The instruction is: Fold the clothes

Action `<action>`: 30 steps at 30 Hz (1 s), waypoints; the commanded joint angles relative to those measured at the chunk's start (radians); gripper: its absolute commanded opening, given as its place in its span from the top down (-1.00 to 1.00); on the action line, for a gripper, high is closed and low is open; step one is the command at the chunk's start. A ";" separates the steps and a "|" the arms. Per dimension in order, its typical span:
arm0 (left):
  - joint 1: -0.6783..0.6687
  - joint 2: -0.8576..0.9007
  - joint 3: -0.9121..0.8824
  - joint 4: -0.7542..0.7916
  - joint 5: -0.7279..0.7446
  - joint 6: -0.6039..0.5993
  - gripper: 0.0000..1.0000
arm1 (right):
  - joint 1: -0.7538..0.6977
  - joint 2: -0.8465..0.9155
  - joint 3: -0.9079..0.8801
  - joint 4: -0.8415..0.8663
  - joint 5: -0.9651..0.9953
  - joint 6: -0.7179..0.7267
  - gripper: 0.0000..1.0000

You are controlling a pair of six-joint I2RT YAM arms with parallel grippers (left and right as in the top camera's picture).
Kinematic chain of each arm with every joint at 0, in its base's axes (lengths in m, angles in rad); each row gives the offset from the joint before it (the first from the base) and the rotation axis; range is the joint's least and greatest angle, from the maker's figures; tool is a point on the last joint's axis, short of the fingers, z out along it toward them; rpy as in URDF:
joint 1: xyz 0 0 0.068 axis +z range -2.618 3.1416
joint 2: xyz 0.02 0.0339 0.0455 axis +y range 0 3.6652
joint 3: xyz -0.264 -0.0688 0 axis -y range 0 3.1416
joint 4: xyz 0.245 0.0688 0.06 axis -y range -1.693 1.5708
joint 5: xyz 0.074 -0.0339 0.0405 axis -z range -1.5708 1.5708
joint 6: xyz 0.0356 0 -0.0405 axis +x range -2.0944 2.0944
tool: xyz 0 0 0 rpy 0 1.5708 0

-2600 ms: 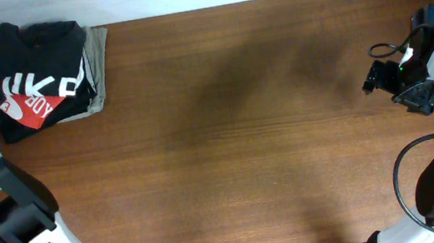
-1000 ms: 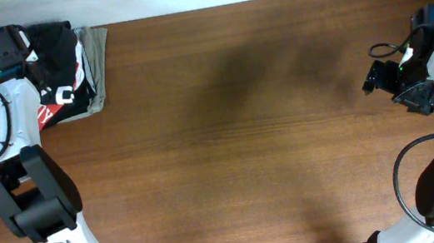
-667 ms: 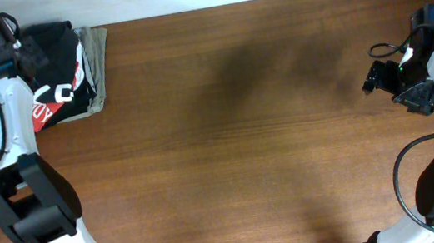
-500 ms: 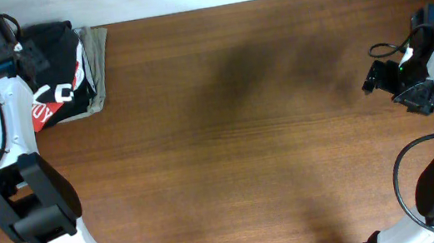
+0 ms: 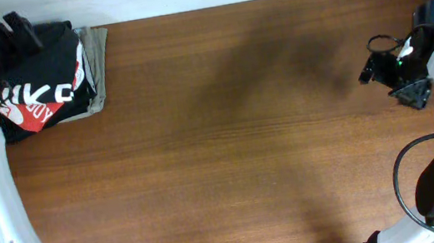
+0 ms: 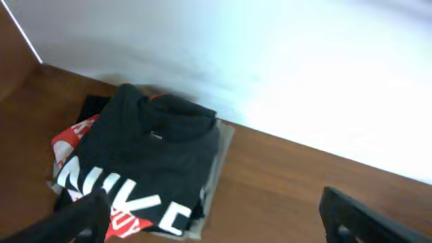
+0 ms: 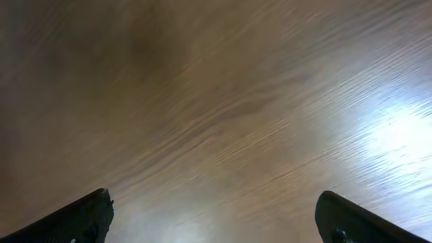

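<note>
Clothes: we list one black T-shirt with white lettering, lying bunched on top of a pile in the far left corner of the table, over a red shirt and a beige garment. Left gripper: we find its fingers spread wide, holding nothing, raised above the pile. Right gripper: fingers spread wide, holding nothing, over bare wood at the far right.
</note>
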 commanded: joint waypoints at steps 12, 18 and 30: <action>0.005 -0.016 0.005 -0.143 0.045 0.005 -0.98 | 0.121 -0.591 0.034 -0.205 -0.248 -0.148 -0.97; 0.005 -0.016 0.005 -0.143 0.045 0.005 -0.98 | 0.144 -0.765 0.034 -0.214 -0.248 -0.148 -0.97; 0.005 -0.016 0.005 -0.143 0.045 0.005 -0.98 | 0.165 -0.827 -0.130 -0.112 -0.241 -0.163 -0.97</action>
